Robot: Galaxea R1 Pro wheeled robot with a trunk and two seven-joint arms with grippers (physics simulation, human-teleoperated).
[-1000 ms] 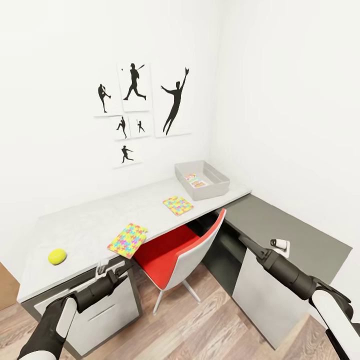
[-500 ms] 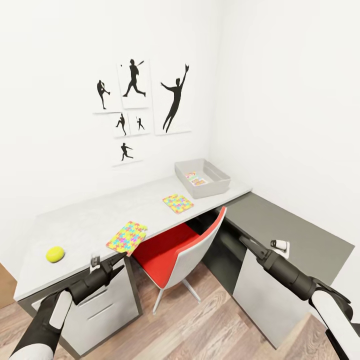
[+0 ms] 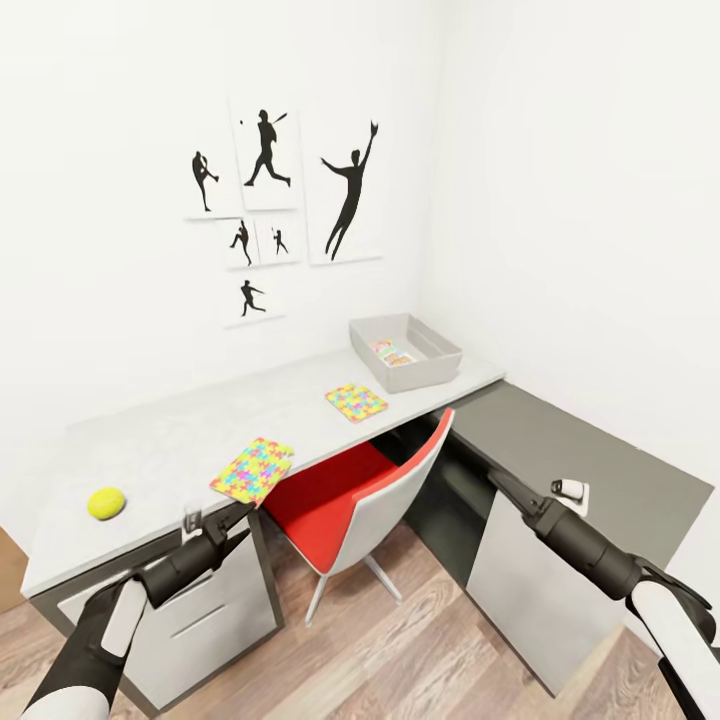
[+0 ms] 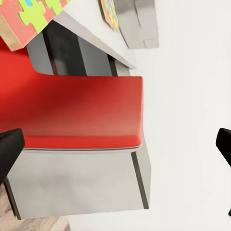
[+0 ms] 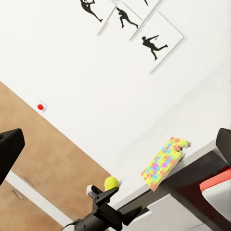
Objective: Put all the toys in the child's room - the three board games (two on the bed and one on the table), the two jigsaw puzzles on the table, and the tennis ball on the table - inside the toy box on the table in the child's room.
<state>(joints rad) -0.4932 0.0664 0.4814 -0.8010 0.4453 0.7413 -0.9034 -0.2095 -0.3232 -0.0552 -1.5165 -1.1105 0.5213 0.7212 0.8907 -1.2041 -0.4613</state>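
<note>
Your left gripper (image 3: 215, 522) hovers low beside the bench (image 3: 170, 440) edge, right gripper (image 3: 497, 478) forward; both fingers spread, empty

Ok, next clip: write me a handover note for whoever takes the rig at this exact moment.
Left gripper: open, empty, by the table front edge.
Right gripper: open, empty, over the dark cabinet.
On the table: tennis ball, near jigsaw puzzle overhanging the edge, second puzzle.
Done: toy box holds something colourful, likely a board game.
Left: ball, both puzzles, other board games.
</note>
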